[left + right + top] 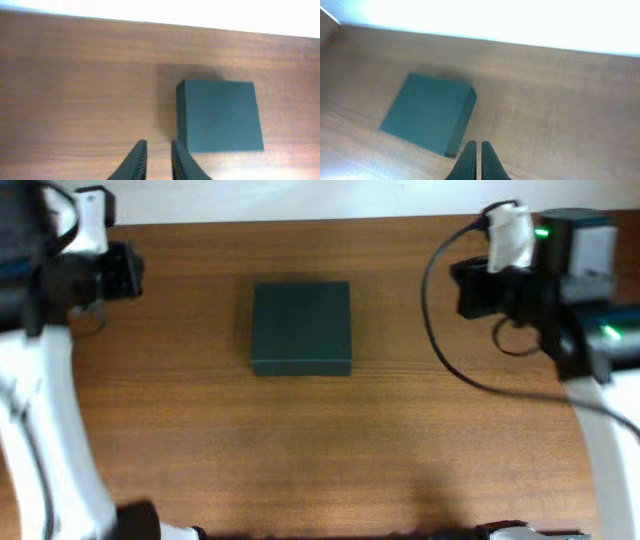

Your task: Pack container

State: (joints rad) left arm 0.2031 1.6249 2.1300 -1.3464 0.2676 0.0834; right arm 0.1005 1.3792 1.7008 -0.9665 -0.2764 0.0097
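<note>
L gripper point(159, 161): jaws slightly apart | R gripper point(478, 161): jaws together | box point(220, 116): seen ahead-right of L jaws, ahead-left of R jaws

Robotics lab workstation, wood-grain table point(300, 450) set against a plain white wall point(300, 195), two-arm rig with left arm point(35, 410) and right arm point(570, 290) at opposite table edges, exposed black cable point(428, 310), lit green indicator lights point(543, 232) on right arm.

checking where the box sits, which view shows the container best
Overhead: the container shows whole, square-on, near the picture's middle. Left wrist shows its top and one side wall; right wrist shows it skewed and off-centre.
</note>
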